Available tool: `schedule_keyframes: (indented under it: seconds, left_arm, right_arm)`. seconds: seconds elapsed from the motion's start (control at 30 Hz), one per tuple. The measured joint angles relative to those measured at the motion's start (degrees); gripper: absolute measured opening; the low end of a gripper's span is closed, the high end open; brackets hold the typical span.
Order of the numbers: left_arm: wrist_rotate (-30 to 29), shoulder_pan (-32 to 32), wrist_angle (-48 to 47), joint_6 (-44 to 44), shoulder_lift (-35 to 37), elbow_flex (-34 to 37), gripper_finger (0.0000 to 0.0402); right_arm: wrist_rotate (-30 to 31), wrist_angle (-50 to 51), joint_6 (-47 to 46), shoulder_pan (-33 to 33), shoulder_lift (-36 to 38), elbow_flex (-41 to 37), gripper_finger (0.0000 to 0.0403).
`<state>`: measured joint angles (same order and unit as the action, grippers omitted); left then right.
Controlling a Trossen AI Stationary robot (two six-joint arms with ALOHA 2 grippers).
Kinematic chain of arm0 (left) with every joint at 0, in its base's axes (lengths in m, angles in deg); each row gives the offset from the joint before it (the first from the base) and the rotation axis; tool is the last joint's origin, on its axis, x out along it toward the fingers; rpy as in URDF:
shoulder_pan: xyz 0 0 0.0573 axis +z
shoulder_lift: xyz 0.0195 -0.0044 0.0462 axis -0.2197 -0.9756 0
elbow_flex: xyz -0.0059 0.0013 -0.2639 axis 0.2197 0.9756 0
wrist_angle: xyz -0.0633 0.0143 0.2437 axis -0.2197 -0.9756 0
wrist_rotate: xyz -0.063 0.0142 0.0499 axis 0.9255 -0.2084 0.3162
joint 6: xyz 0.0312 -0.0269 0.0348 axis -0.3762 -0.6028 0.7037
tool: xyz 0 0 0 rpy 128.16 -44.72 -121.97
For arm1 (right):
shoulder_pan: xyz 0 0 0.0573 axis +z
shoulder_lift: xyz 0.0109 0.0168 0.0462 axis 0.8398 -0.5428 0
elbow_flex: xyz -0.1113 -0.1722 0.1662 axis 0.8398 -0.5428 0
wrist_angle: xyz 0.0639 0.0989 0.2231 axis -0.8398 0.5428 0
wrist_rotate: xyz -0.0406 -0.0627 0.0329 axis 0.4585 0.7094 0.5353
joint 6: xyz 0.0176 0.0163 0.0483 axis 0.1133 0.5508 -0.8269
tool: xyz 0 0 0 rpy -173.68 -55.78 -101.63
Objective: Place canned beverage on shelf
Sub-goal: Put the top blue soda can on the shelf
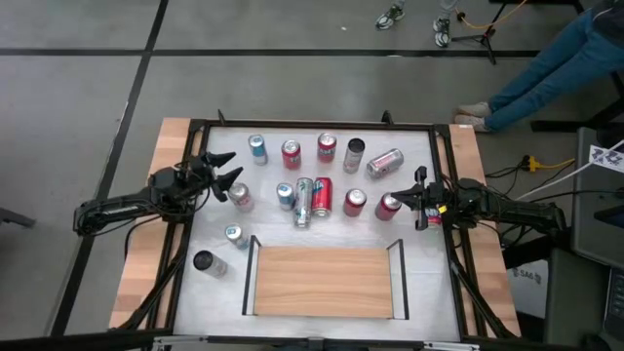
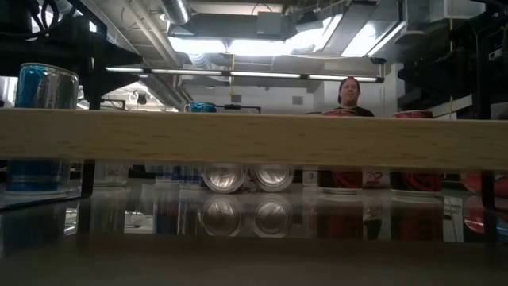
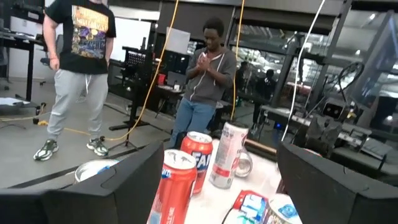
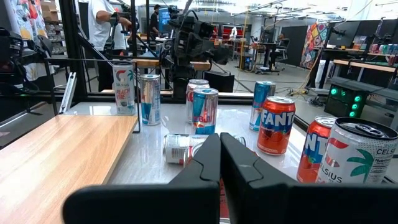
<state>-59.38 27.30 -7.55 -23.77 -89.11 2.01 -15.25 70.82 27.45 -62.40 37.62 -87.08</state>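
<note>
While bare, the shelf (image 1: 322, 281) is light wood, black-railed | left jaws apart | right jaws together

shelf (image 1: 322, 281): near middle of table (image 1: 429, 283)
cans (image 1: 314, 195): clustered behind it
two cans (image 1: 222, 249): left of it

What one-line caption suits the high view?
Empty wooden shelf; cans wait behind it between two idle arms.

The flat rectangular light-wood shelf (image 1: 322, 282) with thin black rails along its two short sides lies at the table's near edge, its top bare. A dozen or so aluminium beverage cans (image 1: 323, 195) stand or lie scattered beyond it, some red, some blue, some silver.
</note>
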Motion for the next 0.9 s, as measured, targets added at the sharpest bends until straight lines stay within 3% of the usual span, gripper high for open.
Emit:
schedule_keyframes:
  seconds: [0.5,0.9]
  left_arm:
    - [-1.89,0.0,9.96,0.57,-3.78,-0.16,0.0307]
    - [-10.8,0.0,10.47,0.52,-18.58,-9.67,0.0307]
  right_arm:
    - [0.0,0.0,0.0,0.01,0.0,0.0,0.0001]
    - [0.0,0.0,0.0,0.02,0.0,0.0,0.0001]
